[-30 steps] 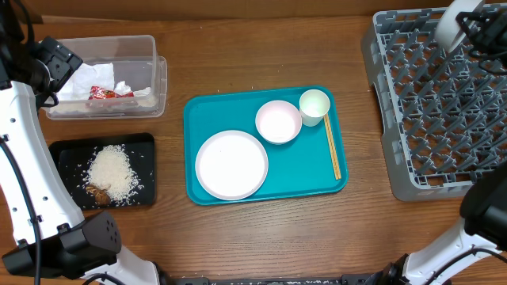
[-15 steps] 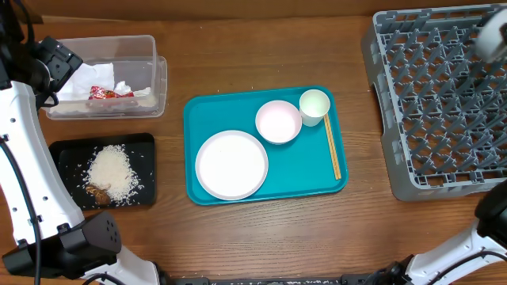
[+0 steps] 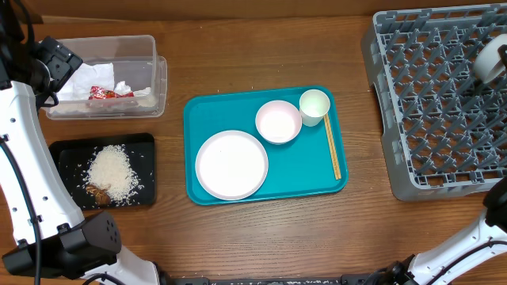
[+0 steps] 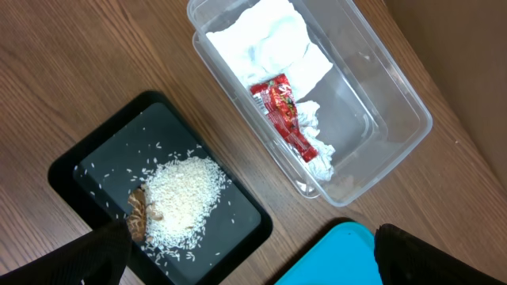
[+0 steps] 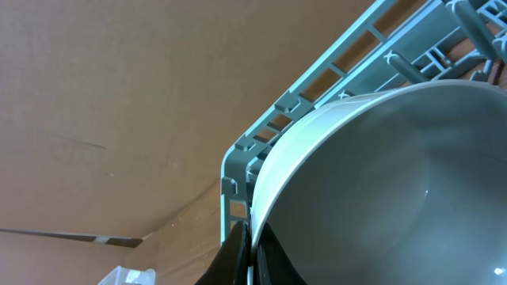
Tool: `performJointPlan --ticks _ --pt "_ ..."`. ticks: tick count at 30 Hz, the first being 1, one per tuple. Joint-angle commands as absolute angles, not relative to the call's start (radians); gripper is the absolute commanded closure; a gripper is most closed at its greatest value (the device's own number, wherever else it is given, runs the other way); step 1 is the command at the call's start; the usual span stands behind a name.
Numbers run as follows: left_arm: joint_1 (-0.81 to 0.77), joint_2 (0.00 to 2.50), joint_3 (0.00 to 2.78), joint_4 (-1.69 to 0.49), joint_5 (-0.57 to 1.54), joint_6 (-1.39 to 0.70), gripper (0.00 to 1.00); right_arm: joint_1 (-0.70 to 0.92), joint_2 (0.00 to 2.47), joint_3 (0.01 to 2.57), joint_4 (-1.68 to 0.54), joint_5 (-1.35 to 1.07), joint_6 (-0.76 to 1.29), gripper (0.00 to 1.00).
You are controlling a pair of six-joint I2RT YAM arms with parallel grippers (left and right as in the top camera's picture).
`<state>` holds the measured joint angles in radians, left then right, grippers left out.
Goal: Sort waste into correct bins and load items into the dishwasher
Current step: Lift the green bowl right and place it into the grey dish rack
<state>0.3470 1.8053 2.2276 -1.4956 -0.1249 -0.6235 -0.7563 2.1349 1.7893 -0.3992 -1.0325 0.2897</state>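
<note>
- The bowl [image 3: 492, 60] had shifted from the dish rack's [image 3: 428, 119] twelve o'clock to two.
- Right gripper [image 5: 247, 257] pinched its rim; left gripper [image 4: 253, 265] stood spread.
- That thin pinch might slip, clattering it onto pegs.

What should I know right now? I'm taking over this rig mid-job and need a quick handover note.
Left gripper: open, empty, above the clear tub and black tray.
Right gripper: shut on a pale bowl by its rim, at the grey dish rack's right edge; not yet released.
Done: napkins and red wrapper in the tub; rice and food scraps on the black tray.
Left: release that bowl, then load the white plate, second bowl, cup and chopsticks from the teal tray.
</note>
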Motion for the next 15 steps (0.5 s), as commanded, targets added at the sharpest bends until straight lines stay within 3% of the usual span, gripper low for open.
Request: performJointPlan --ticks 1,15 --pt "0.340 1.814 2.227 -1.492 -0.138 -0.605 0.00 -0.783 2.147 1.786 -0.403 -1.041 0.273 0.96" --pt "0.340 1.814 2.227 -1.492 -0.138 -0.605 0.00 -0.815 2.170 1.786 -0.440 -1.121 0.274 0.96"
